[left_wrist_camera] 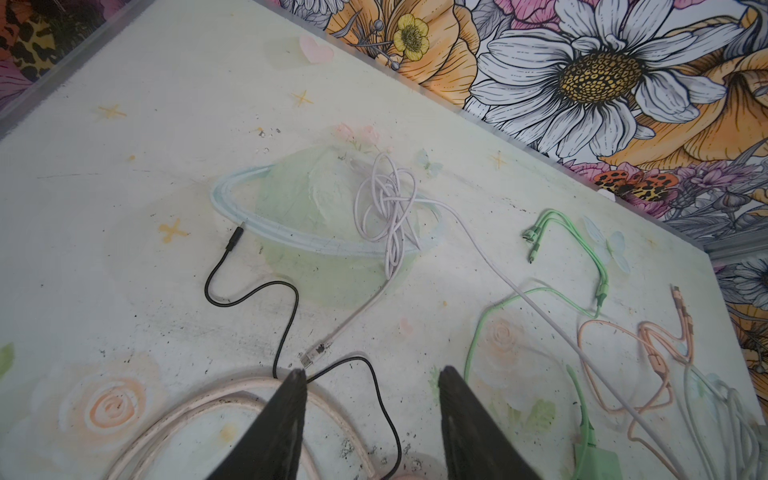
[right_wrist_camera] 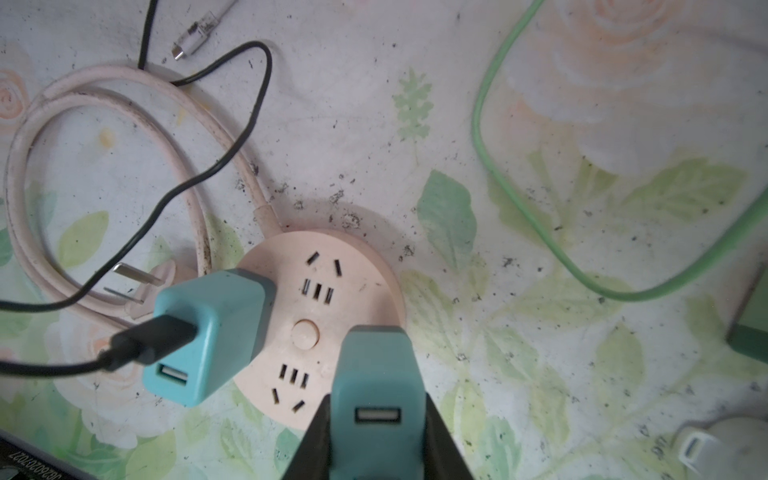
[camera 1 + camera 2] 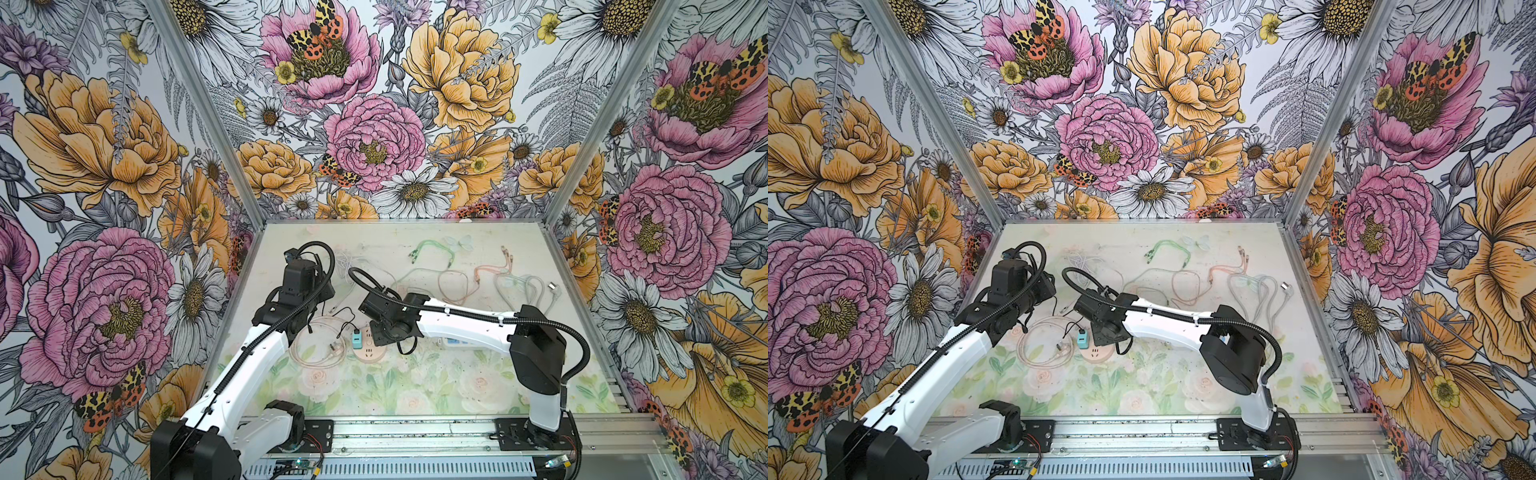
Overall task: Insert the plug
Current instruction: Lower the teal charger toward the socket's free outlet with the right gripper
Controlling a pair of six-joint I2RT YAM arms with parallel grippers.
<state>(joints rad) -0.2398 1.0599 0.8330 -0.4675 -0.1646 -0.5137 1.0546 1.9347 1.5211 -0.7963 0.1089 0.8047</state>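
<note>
A round pink socket hub (image 2: 328, 266) lies on the floral mat, seen in both top views (image 3: 368, 353) (image 3: 1096, 355). One teal charger (image 2: 208, 332) stands in the hub's side with a black cable (image 2: 232, 153) in its USB port. My right gripper (image 2: 376, 399) is shut on a second teal plug (image 2: 376, 365), held over the hub's edge beside the round button (image 2: 305, 334). Its prongs are hidden. My left gripper (image 1: 372, 371) is open and holds nothing. It hovers over the pink cord (image 1: 232, 388) and the black cable (image 1: 374, 378).
The hub's pink cord (image 2: 41, 108) coils beside it, ending in a three-pin plug (image 2: 137, 282). A green cable (image 2: 498, 166), a white adapter (image 2: 723, 449) and a green block (image 2: 752, 332) lie near the hub. Green (image 3: 432, 253), orange (image 3: 494, 266) and grey cables (image 3: 523, 286) lie farther back.
</note>
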